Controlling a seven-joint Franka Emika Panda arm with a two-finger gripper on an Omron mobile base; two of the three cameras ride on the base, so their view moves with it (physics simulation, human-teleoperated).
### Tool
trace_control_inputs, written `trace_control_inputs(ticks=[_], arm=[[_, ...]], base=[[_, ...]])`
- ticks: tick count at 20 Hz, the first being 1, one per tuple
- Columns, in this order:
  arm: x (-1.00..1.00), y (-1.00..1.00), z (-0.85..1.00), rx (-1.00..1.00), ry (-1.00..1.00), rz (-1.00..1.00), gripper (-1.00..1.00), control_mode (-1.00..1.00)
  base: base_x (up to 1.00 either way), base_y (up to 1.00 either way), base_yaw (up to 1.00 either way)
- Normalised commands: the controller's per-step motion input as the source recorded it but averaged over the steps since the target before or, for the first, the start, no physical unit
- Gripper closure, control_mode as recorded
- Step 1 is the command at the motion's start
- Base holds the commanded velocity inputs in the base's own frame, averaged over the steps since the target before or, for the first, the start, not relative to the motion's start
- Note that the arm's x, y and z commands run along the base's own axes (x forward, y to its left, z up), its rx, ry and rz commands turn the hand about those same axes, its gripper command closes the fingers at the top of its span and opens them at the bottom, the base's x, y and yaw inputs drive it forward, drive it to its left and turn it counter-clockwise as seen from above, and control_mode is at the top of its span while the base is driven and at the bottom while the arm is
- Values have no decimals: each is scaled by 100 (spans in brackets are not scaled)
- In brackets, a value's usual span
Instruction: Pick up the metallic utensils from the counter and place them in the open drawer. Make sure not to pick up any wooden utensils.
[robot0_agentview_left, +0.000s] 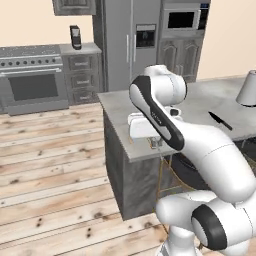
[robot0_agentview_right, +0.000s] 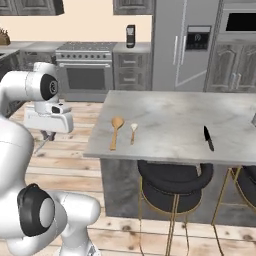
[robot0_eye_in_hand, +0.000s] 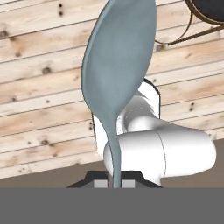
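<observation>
My gripper (robot0_eye_in_hand: 114, 183) is shut on the handle of the thin silver-grey spoon (robot0_eye_in_hand: 118, 78), whose bowl points away from the hand over the plank floor. Seen from the right base, the gripper (robot0_agentview_right: 48, 135) hangs off the counter's left end, with the spoon (robot0_agentview_right: 40, 145) as a thin line below it. From the left base it (robot0_agentview_left: 155, 143) sits at the counter's near edge. The dark knife (robot0_agentview_right: 208, 138) (robot0_agentview_left: 220, 120) lies on the marbled counter (robot0_agentview_right: 170, 112). Two wooden utensils, a large spoon (robot0_agentview_right: 116, 131) and a shorter one (robot0_agentview_right: 133, 132), lie near the counter's left end. The open drawer is out of view.
Black stools with gold legs (robot0_agentview_right: 175, 187) stand under the counter's front. A pale cone-shaped object (robot0_agentview_left: 248, 89) rests on the counter's far right. The stove (robot0_agentview_right: 85, 70) and fridge (robot0_agentview_right: 182, 45) line the back wall. Open wooden floor spreads left of the counter.
</observation>
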Motion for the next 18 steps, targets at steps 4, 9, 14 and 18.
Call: trace_control_inputs(ticks=[4, 9, 14, 18], arm=[[0, 0, 0, 0, 0, 0, 100, 100], [0, 0, 0, 0, 0, 0, 100, 100], [0, 0, 0, 0, 0, 0, 100, 100], [0, 0, 0, 0, 0, 0, 100, 100]], base=[[-20, 100, 6], [-7, 100, 4], [19, 99, 0], [64, 95, -8]])
